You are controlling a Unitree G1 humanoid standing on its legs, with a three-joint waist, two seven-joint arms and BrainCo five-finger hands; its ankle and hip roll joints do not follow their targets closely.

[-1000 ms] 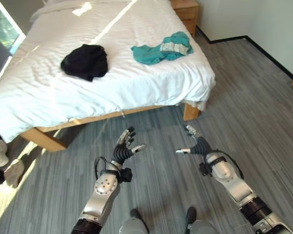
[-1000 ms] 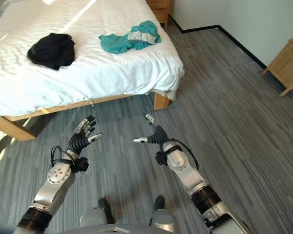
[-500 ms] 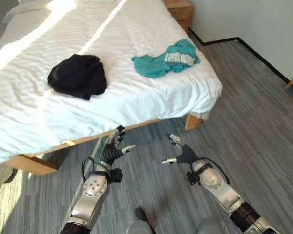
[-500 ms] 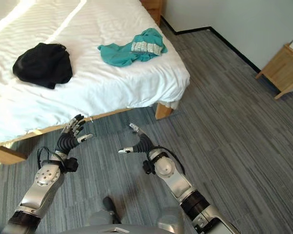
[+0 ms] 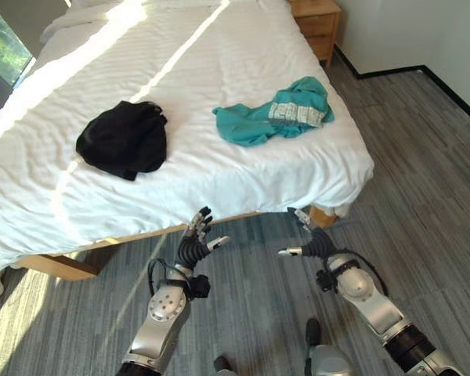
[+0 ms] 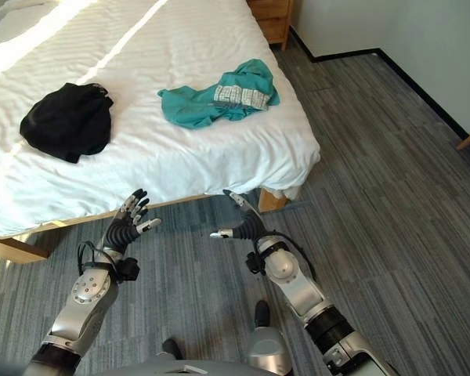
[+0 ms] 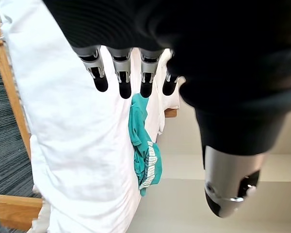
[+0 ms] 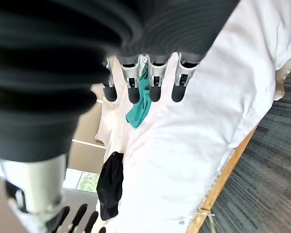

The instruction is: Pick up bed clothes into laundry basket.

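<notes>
The robot has stepped closer to the bed since a second ago: the whole view has shifted, the mattress edge now lies just ahead of both hands, and the two garments sit nearer and more central than they did. In the left eye view the left hand (image 5: 197, 241) is raised with relaxed, spread fingers, holding nothing, just short of the overhanging white duvet (image 5: 219, 168); the right hand (image 5: 312, 239) is likewise loose and empty near the wooden bed leg (image 5: 323, 216). On the bed (image 5: 55, 265) a black garment (image 5: 123, 139) lies bunched to the left, and a teal garment (image 5: 276, 117) is spread near the right edge, well apart from it. A wooden nightstand (image 5: 319, 23) stands by the far corner. The right eye view shows the same layout, both hands empty above the grey plank floor (image 6: 392, 204). The left wrist view looks past straight fingertips (image 7: 122, 88) toward the teal garment on the duvet. The right wrist view shows uncurled fingers (image 8: 153, 92) with both garments beyond. I see no laundry basket. To my eye the approach is nearly done and picking has not begun; the teal piece looks the easier first reach.
</notes>
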